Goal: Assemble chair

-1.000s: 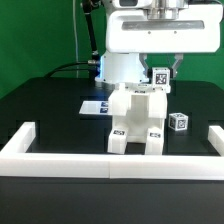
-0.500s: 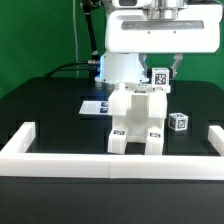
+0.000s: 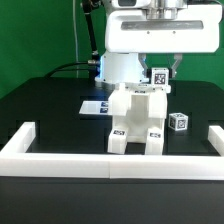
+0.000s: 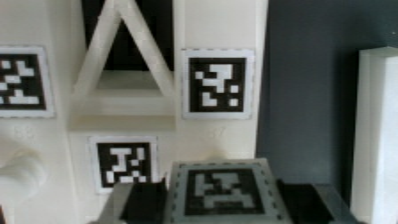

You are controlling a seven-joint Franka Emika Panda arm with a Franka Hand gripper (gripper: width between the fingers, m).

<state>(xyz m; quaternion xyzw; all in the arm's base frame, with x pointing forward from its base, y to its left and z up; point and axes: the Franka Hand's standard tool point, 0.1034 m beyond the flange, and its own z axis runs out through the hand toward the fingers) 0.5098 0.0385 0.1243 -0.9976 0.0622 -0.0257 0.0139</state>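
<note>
The half-built chair (image 3: 137, 120) stands mid-surface (image 3: 50, 120), just behind the low front wall (image 3: 110, 160). At one o'clock of the chair's top, the claw (image 3: 162, 68) is clenched on a small tagged cube (image 3: 160, 77); the wrist view shows it sitting square in the grip. A tagged cube (image 3: 178, 121) lies loose near the chair, at three o'clock. The parts look like light, stiff, smooth plastic, likely slippery. Flat opposite faces, taken squarely, seem the safest hold.
</note>
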